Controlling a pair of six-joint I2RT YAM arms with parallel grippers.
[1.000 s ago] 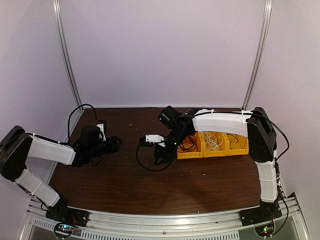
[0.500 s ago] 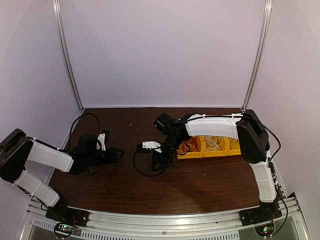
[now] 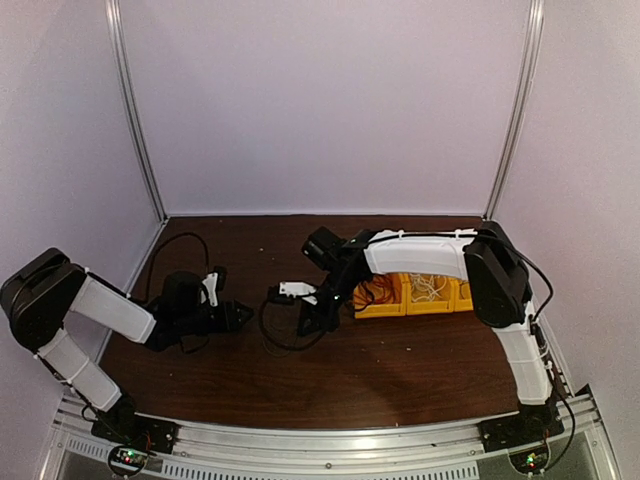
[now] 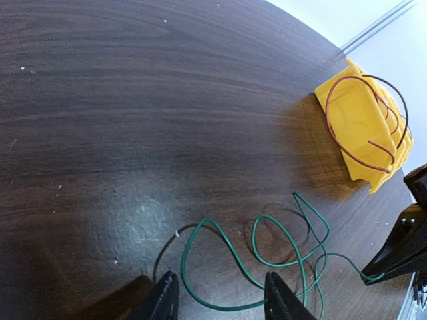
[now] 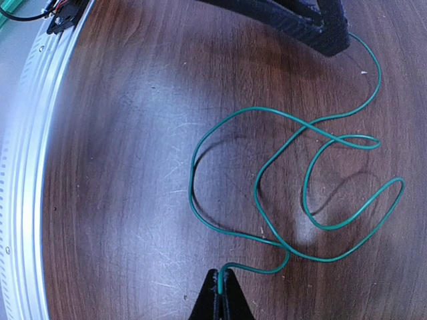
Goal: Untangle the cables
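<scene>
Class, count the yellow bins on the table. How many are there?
3, in a row right of centre: left bin with red wire, middle bin with white wire, right bin partly hidden by the right arm.

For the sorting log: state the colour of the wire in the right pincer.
Green. The wire shows best in the right wrist view.

The left arm (image 3: 112, 310) lies low, elbow out left, forearm reaching right; the left gripper (image 4: 220, 301) has its fingers apart. The right arm (image 3: 420, 253) stretches left, wrist bent down; the right gripper (image 5: 221, 293) is pinched closed on a green wire (image 5: 191, 183).
</scene>
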